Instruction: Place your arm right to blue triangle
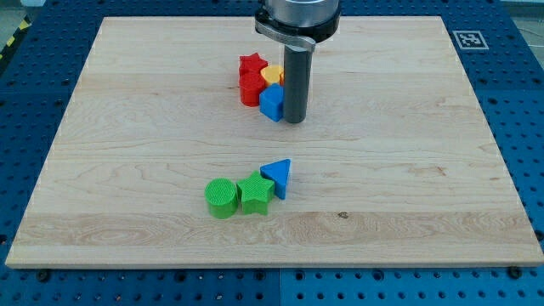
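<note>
The blue triangle (279,177) lies a little below the board's middle, touching a green star (255,195) on its left. My tip (294,121) rests on the board well above the triangle, toward the view's top, just right of a blue cube (271,102). The rod rises from the tip to the arm's dark collar at the view's top edge.
A green cylinder (222,198) sits left of the green star. By my tip is a cluster: a red star (251,65), a red block (251,87) and a yellow block (273,75). The wooden board (408,170) lies on a blue perforated table.
</note>
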Robot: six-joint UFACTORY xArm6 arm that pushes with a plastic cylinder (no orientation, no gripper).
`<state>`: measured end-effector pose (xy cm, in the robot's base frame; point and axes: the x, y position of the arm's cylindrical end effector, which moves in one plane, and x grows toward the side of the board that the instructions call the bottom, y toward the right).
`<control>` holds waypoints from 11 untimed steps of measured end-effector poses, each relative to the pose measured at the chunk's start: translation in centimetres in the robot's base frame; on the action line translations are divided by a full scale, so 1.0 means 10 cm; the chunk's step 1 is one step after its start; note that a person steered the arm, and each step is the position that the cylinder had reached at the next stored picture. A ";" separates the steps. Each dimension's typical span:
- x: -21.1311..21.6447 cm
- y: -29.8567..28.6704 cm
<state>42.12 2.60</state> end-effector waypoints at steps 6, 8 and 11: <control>0.43 0.00; 0.45 0.14; 1.05 0.55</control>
